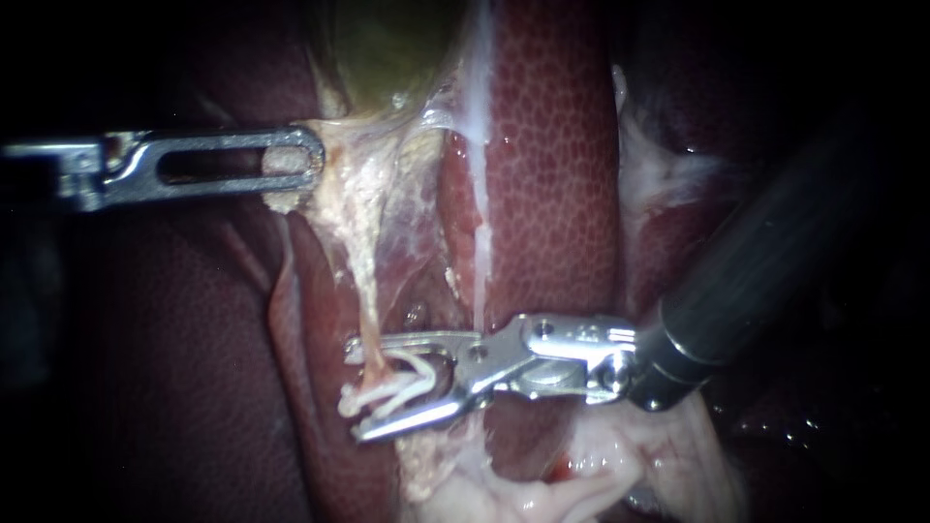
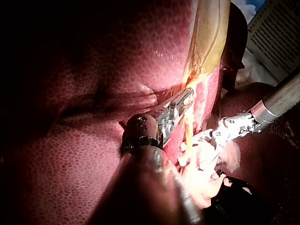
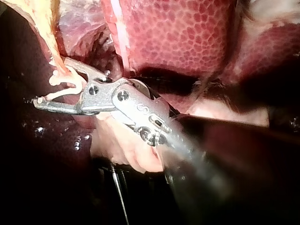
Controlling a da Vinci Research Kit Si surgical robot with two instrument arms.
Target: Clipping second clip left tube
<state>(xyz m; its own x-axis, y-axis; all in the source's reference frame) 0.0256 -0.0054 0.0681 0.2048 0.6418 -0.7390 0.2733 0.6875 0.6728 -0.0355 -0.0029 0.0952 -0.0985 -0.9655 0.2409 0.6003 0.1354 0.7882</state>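
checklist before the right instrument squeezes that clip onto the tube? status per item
1. Tube between the right instrument's jaws: ok, they straddle it.
2. Clip seated: ok, held between both jaws, not closed.
3. Jaw tips past the tube: ok, both tips show beyond it in the endoscope view.
4. Traction: ok, the left instrument's jaws are shut on pale tissue under the gallbladder; the tube looks taut.
5. Liver clear of the jaws: cannot tell, it lies close behind.
6. Another clip on the tube: cannot tell.
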